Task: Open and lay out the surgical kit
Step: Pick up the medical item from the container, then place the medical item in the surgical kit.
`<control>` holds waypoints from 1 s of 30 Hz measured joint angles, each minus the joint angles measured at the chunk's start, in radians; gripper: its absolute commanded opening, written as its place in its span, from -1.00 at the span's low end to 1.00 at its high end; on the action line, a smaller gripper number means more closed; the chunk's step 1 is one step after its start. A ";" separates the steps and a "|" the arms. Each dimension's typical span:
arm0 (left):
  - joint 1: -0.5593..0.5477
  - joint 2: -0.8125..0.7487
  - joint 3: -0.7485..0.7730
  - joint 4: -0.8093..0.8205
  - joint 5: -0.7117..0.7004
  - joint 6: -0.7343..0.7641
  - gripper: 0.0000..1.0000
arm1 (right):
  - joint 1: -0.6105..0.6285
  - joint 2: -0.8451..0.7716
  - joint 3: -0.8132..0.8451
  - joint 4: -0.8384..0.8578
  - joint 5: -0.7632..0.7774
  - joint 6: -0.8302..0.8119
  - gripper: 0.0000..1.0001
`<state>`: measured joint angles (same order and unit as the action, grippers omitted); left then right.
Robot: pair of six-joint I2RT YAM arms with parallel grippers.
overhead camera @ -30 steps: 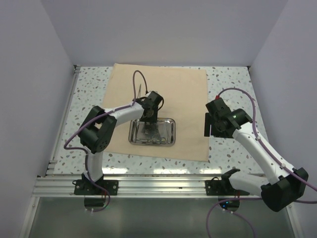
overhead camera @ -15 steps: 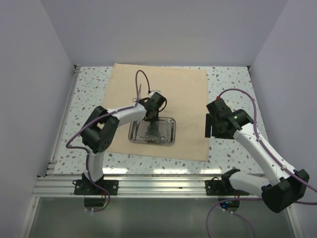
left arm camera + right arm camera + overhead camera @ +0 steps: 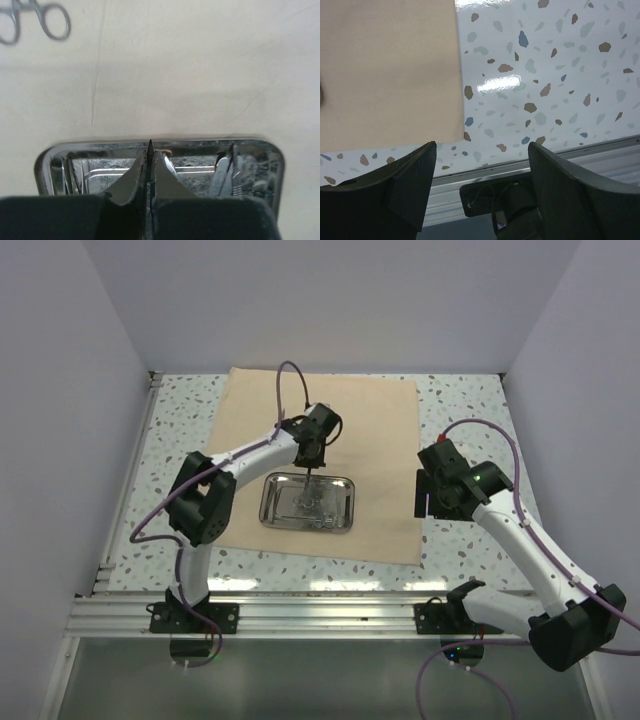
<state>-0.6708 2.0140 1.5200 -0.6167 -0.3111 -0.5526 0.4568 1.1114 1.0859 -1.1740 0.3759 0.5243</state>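
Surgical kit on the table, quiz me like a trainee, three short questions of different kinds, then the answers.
1. True or false: the right gripper is closed on the cloth wrap.
2. The steel tray sits on: A) bare table, B) the cloth wrap, C) the front rail.
3. Which gripper pinches a thin instrument?
Key: 1 false, it is open; 2 B; 3 the left gripper.

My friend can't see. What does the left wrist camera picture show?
The left pincer is shut on a thin pointed tool, over a shiny tray holding more tools. The tray sits on tan cloth, where ring handles lie at top left.
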 measured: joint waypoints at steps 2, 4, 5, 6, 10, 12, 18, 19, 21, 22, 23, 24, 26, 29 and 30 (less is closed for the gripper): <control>0.010 0.000 0.073 -0.015 0.000 0.023 -1.00 | 0.000 0.000 0.000 0.000 0.000 0.000 0.55; 0.029 0.004 0.149 -0.023 -0.001 0.048 -1.00 | 0.000 0.002 0.000 0.000 0.000 0.000 0.55; 0.040 0.011 0.199 -0.021 -0.003 0.067 -1.00 | 0.000 0.004 0.000 0.000 0.000 0.000 0.55; 0.060 0.018 0.229 -0.018 -0.005 0.078 -1.00 | 0.000 0.008 0.000 -0.001 0.000 0.000 0.55; 0.148 0.094 0.381 0.005 -0.012 0.157 -1.00 | 0.000 0.034 0.006 -0.006 0.001 0.000 0.55; 0.196 0.150 0.444 0.035 -0.012 0.196 -1.00 | 0.000 0.051 0.011 -0.007 0.001 0.000 0.55; 0.299 0.365 0.651 0.084 -0.016 0.285 -0.25 | 0.000 0.110 0.012 0.006 -0.001 0.011 0.53; 0.308 0.397 0.681 0.085 -0.014 0.291 -0.03 | 0.000 0.122 0.014 0.007 -0.002 0.014 0.53; 0.322 0.449 0.719 0.093 -0.007 0.304 0.40 | 0.000 0.153 0.026 0.008 -0.002 0.016 0.54; 0.324 0.462 0.723 0.096 -0.003 0.308 0.59 | 0.000 0.166 0.036 0.008 -0.002 0.016 0.54; 0.325 0.470 0.723 0.095 0.000 0.310 0.63 | 0.000 0.174 0.047 0.010 -0.002 0.016 0.54; 0.325 0.472 0.723 0.095 0.004 0.306 0.65 | 0.000 0.178 0.059 0.011 -0.001 0.016 0.54; 0.323 0.468 0.723 0.097 0.012 0.301 0.62 | 0.000 0.179 0.080 0.013 0.000 0.015 0.54; 0.315 0.425 0.692 0.087 0.032 0.276 0.50 | 0.000 0.179 0.101 0.023 0.000 0.014 0.54; 0.310 0.391 0.657 0.086 0.035 0.265 0.47 | 0.000 0.179 0.103 0.026 -0.001 0.014 0.54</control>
<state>-0.3607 2.4046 2.1769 -0.5308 -0.2760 -0.2874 0.4568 1.2900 1.1889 -1.1477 0.3752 0.5385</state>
